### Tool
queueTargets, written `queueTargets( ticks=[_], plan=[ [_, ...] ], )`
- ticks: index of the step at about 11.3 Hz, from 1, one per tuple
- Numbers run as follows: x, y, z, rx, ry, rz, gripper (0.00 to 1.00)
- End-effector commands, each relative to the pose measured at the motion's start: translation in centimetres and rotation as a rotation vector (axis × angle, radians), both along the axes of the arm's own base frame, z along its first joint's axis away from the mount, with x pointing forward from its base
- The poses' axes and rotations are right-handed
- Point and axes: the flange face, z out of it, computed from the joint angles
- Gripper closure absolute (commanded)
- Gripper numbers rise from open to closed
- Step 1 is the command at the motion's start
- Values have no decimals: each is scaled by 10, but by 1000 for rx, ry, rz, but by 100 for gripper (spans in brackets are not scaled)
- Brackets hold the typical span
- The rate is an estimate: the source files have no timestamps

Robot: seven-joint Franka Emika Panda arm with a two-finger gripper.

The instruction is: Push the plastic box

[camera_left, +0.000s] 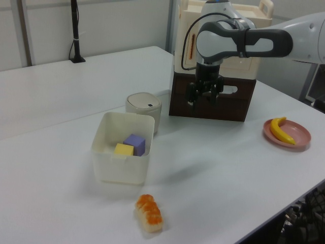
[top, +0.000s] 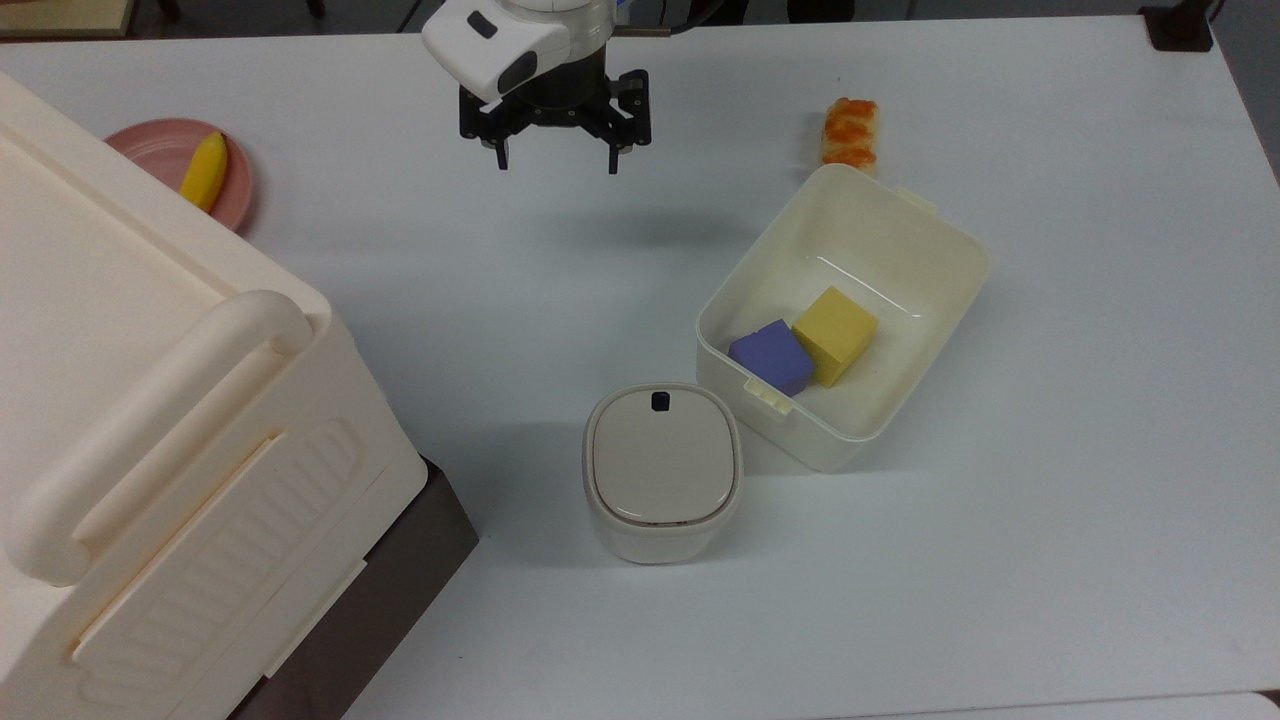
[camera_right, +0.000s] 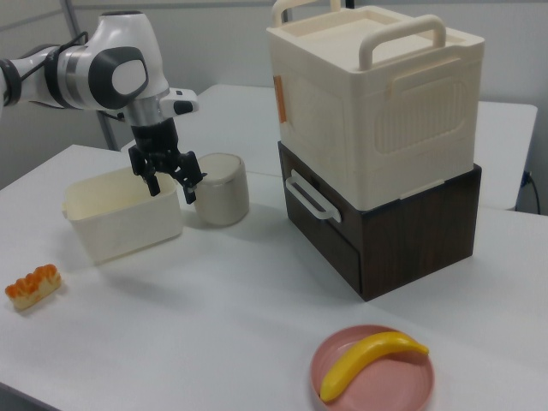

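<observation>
The plastic box [top: 800,250] is a cream-white lidless tub lying at an angle right of the table's middle in the top view, also seen as the plastic box [camera_left: 122,170] [camera_right: 124,227]. A blue cube [top: 772,355] and a yellow cube [top: 836,333] lie inside. My gripper [top: 556,160] hovers above the table, up and to the left of the box in the top view, apart from it. It is open, with nothing between its fingers. The gripper [camera_left: 202,100] [camera_right: 171,190] hangs well above the tabletop.
A lidded canister [top: 662,470] touches the box's near corner. A huge cream bin [top: 150,400] on a dark brown drawer unit fills the top view's left. A pink plate [top: 160,145] holds a banana [top: 204,170]. A sushi piece [top: 851,130] lies just beyond the box.
</observation>
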Motion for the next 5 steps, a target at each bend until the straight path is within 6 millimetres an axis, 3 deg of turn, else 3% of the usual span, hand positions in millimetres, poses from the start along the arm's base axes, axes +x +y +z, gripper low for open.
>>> queueTargets(
  ticks=[1,5],
  plan=[
    [2,-9,11,25,-32,-19,0],
    [2,-12,13,35,-38,-74,0]
  ],
)
